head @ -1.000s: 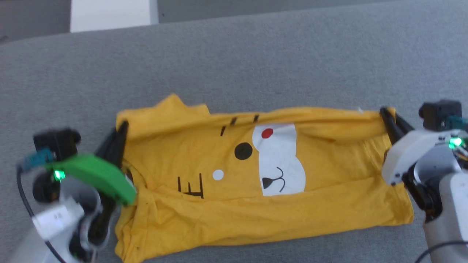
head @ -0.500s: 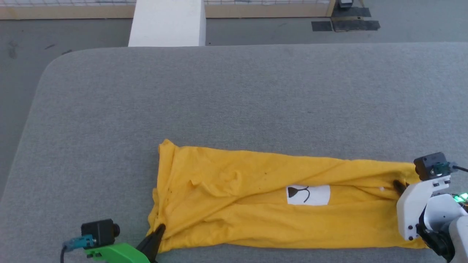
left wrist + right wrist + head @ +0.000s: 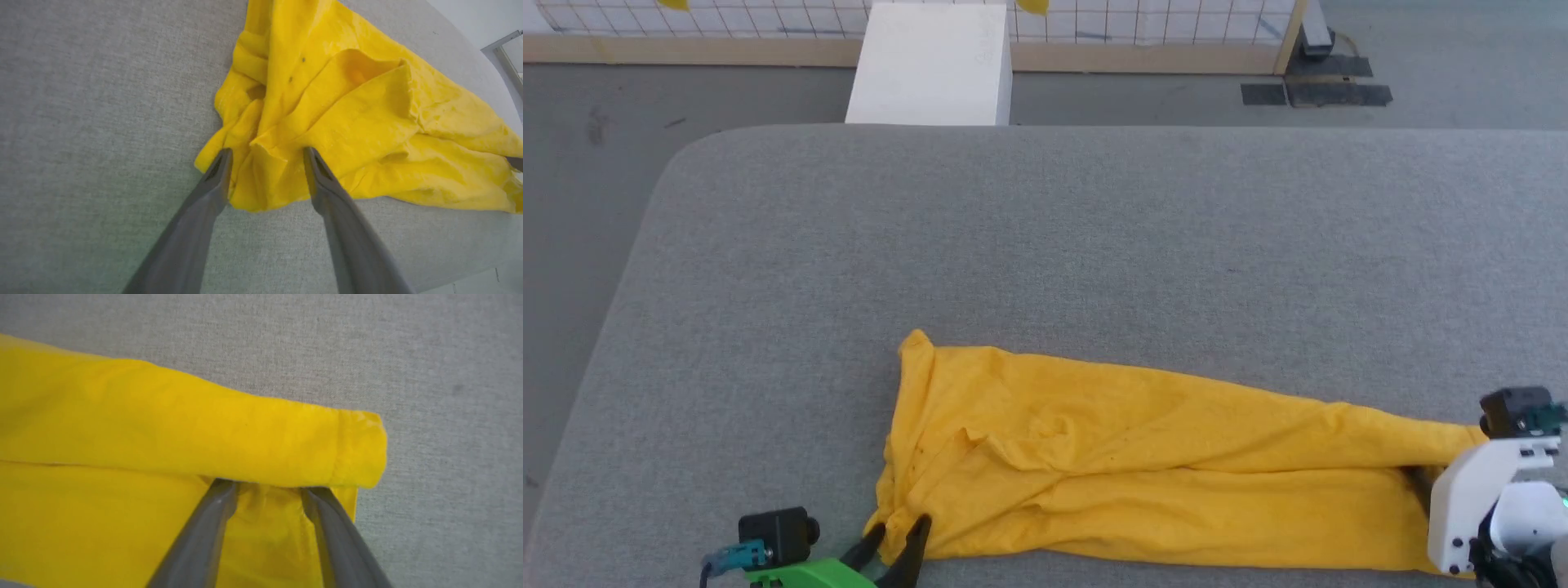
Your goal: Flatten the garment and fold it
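Left gripper (image 3: 897,539) first: fingers spread, straddling the bunched near-left corner of the garment (image 3: 1143,474). Cloth sits loose between them and isn't pinched. I see the black wrist camera (image 3: 772,531) on its green mount (image 3: 805,572) just left of those fingers.

Right gripper (image 3: 267,485): fingers stand apart too, lying on yellow cloth. Their tips are tucked under a rolled fold at the garment's right end, and that fold covers them. From the head view I mostly get its white housing (image 3: 1470,498) sitting over that end.

Around:
- The grey padded table (image 3: 1045,229) has a rounded far-left corner.
- A white box (image 3: 931,65) stands on the floor (image 3: 572,163) just beyond the table's far edge.
- Behind it is a grid panel with a wooden frame (image 3: 1143,57).
- Dark mats (image 3: 1315,91) lie on the floor, far right.

The garment lies as a long wrinkled yellow band along the table's near edge. It is wider and crumpled at the left and narrows toward the right. It spans the gap between the two grippers, one at each end. Its left corner touches the left fingers, and its right-end fold overlaps the right fingers.
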Robot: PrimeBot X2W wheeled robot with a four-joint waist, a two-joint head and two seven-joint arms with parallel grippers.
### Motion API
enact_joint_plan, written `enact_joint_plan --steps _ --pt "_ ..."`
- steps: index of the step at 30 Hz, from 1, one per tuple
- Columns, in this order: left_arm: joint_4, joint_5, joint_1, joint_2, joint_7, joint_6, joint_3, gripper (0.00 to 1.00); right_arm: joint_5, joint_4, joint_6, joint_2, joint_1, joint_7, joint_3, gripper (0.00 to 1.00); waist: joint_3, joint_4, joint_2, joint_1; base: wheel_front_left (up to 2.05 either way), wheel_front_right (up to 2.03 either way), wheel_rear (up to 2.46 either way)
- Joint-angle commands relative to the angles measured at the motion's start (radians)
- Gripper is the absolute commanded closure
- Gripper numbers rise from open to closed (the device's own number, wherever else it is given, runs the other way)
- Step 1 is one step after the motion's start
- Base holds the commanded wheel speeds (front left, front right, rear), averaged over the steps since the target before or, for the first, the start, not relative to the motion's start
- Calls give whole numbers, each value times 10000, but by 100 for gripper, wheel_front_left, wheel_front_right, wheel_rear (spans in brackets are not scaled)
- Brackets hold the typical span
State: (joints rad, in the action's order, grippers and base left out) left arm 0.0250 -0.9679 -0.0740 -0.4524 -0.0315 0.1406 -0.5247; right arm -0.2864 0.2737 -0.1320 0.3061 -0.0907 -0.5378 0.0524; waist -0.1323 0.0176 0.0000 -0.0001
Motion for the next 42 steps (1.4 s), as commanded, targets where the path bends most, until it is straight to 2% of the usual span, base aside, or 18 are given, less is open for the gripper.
enact_joint_plan --steps 1,6,11,16,21,29,36,42 --pt "43 164 296 80 249 -83 27 0 -139 -209 13 -234 353 -72 219 0 149 98 0 1 0 0 0" --pt "171 879 686 346 1291 -106 21 0 -357 -1287 13 -861 1080 204 1159 0 283 164 0 1 0 0 0" --pt "575 1734 1118 636 2454 204 200 0 -429 -2378 13 -1619 1592 1105 2002 0 366 155 0 1 0 0 0" --pt "942 2777 1625 912 2891 428 644 0 -277 -2721 13 -2120 1666 2008 2705 0 429 156 0 1 0 0 0" --pt "884 4276 2094 1440 2928 446 1588 0 -119 -2212 13 -2346 1470 2238 3190 0 490 207 0 1 0 0 0" --pt "954 6329 2148 2236 2931 149 2915 0 94 -627 13 -2476 582 1688 3549 0 588 162 0 1 0 0 0" --pt "1204 6933 2068 2842 2932 -541 3539 0 595 761 13 -2491 -85 789 3544 0 617 195 0 1 0 0 0" --pt "1415 7180 2007 3225 2932 -997 4012 0 968 1461 13 -2485 -310 45 3689 0 647 264 0 1 0 0 0"
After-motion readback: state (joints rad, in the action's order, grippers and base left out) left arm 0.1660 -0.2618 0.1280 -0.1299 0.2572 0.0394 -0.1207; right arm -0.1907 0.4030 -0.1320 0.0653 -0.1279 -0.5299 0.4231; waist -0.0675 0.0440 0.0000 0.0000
